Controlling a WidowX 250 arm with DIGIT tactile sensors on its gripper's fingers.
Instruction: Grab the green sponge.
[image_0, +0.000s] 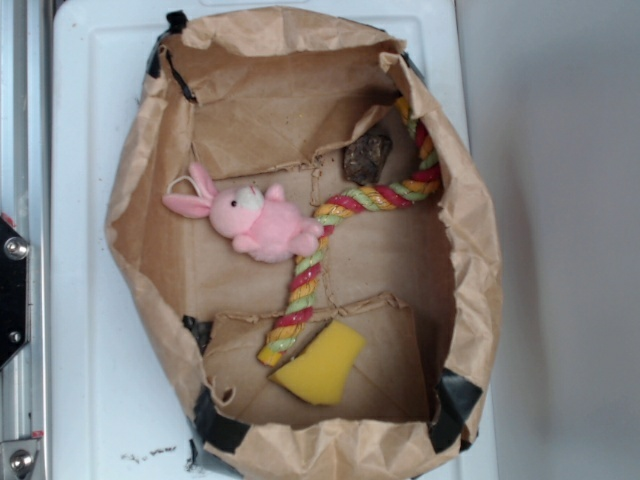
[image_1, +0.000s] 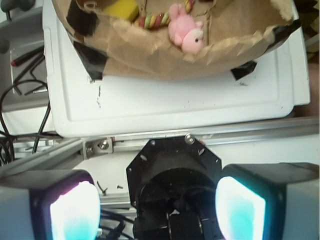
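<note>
Inside the paper bag (image_0: 470, 230) lying open on the white tray (image_0: 90, 150), the green sponge (image_0: 320, 364), which looks yellow, rests flat on the brown floor toward the near edge of the exterior view. It is wedge shaped, its long axis running on a slant, with the narrower end pointing left and the broader end to the right. One end of the rope (image_0: 305, 285) lies just beside the sponge's left edge. Farther in, the pink bunny (image_0: 255, 222) lies across the rope, and a dark lump (image_0: 367, 158) sits near the rope's far bend.

Only the exterior view shows the whole sponge and the lump. From the wrist view just a corner of the sponge (image_1: 121, 8) shows at the top edge, with the rope (image_1: 155, 20) and bunny (image_1: 186, 32) to its right. That view alone shows the gripper (image_1: 157, 210): its two fingers (image_1: 75, 210) stand wide apart with nothing between them, well clear of the bag (image_1: 165, 60), above a metal rail (image_1: 240, 132) and some cables (image_1: 20, 100).
</note>
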